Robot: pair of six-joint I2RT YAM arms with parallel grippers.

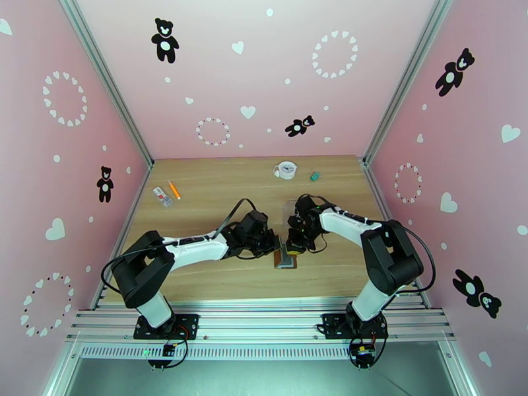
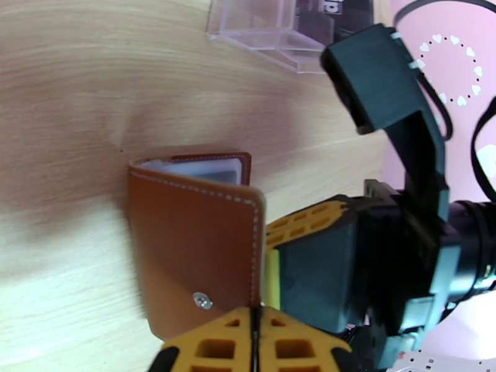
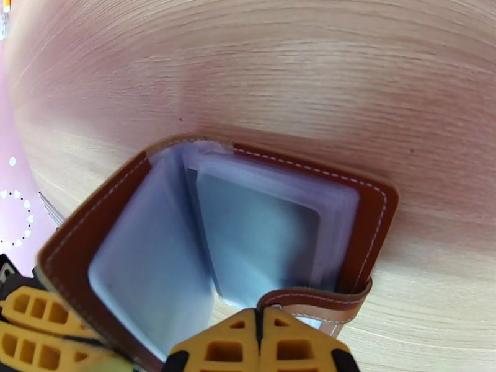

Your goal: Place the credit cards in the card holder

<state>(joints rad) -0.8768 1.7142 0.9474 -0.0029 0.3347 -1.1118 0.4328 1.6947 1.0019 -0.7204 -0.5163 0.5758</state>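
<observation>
Plainly, L gripper (image 2: pixel 255 333) was seen w/ its yellow fingers pressed together on the free edge of the holder's (image 2: pixel 192 243) brown cover, which was held tilted up off the table (image 2: pixel 74 88). R gripper (image 3: pixel 260 342) was likewise closed, fingers together, w/ the snap strap (image 3: pixel 313 303) seemingly pinched at their tips. Between the two, the holder was held spread open like a book; its other half appeared to lie on the wood. Inside, pale grey-blue sleeves (image 3: pixel 260 243) were seen stacked; whether cards sat in them could not be told. In the top cam both wrists were seen meeting over the holder, mid-table, nearer the front edge. Just beyond, a clear box (image 2: pixel 260 26) was seen on the wood, apart from the holder. Further back, an orange pen (image 1: pixel 174 189) and a small white round item (image 1: pixel 286 169) were seen, well apart.
</observation>
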